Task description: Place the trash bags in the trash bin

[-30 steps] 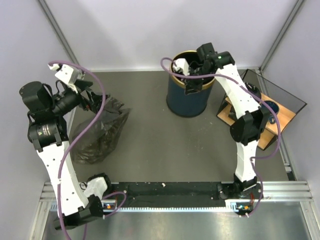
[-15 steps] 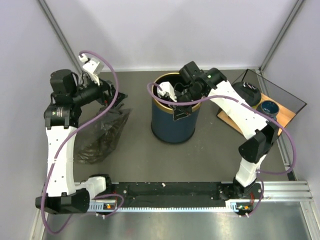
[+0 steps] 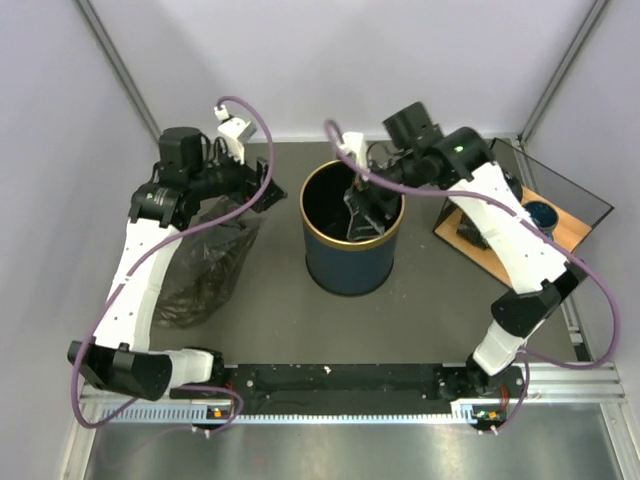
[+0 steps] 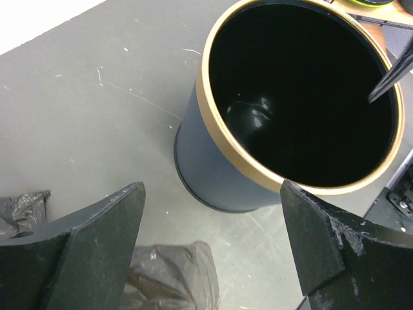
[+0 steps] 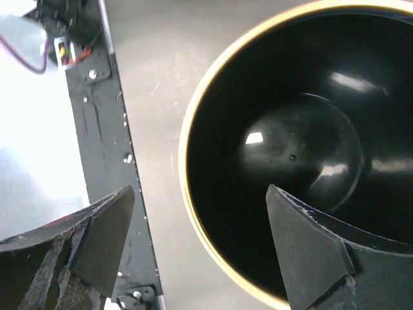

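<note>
Black film lies crumpled on the left side of your worktop (image 3: 300,320). That is the trash bag (image 3: 200,272), flat on the surface, outside the trash bin (image 3: 352,262) and apart from it. The bin stands upright near the middle, with a navy wall, a gold rim and a black interior. Both wrist views let you look down to its glossy bottom.

Your left gripper (image 3: 266,188) hangs just left of the bin, above the bag's far edge and pointing toward the bin. Its jaws are spread wide with nothing between them. From the left wrist you see a fold of the bag below them and the bin's mouth ahead.

Your right gripper (image 3: 362,208) sits over the right side of the bin's mouth. Its jaws are spread wide too and hold nothing. The right wrist view shows one on each side of the gold rim, and you cannot tell whether either touches it.

On the right, a wooden board (image 3: 565,235) carries a small blue bowl (image 3: 545,212).
</note>
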Robot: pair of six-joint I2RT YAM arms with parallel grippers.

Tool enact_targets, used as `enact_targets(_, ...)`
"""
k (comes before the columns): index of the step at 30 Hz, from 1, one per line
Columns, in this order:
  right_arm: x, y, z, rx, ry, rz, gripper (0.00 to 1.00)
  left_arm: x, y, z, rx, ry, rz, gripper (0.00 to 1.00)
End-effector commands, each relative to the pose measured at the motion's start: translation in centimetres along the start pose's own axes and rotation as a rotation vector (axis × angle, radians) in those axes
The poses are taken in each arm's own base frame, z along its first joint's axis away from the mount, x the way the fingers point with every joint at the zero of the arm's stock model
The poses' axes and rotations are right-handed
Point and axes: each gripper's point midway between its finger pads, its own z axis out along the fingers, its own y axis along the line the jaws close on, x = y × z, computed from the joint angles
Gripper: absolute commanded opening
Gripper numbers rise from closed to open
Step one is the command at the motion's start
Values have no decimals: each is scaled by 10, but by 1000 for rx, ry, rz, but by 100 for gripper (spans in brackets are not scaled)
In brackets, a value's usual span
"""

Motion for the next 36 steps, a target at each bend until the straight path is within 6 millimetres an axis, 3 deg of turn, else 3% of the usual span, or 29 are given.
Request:
enact_targets(1,-27,-28,-68,203,-178,195,82,-34,2,11,-83,-53,84,89)
enact_targets(2,-25,-41,-75,251,-193,241,77,-44,-3,13,-82,-66,119,85)
enact_targets(3,-23,-56,-81,304,-207,288,74,-45,4,18,-128,-56,134,80)
enact_targets(4,-11,-77,-95,377,-217,387,72,-47,4,21,-144,-53,161,79)
enact_targets(7,13,-107,-108,490,-203,506,71,-50,1,36,-185,-31,255,77)
enact_targets(14,25,-136,-102,573,-167,530,64,-46,-3,67,-192,44,309,77)
enact_targets(22,51,-139,-74,512,-90,597,63,-19,-7,90,-139,126,182,75)
enact_targets(27,52,-133,-58,419,-91,637,69,6,-6,102,-122,198,106,76)
enact_targets(36,68,-108,-28,221,-43,765,82,32,-20,110,-55,262,-88,88)
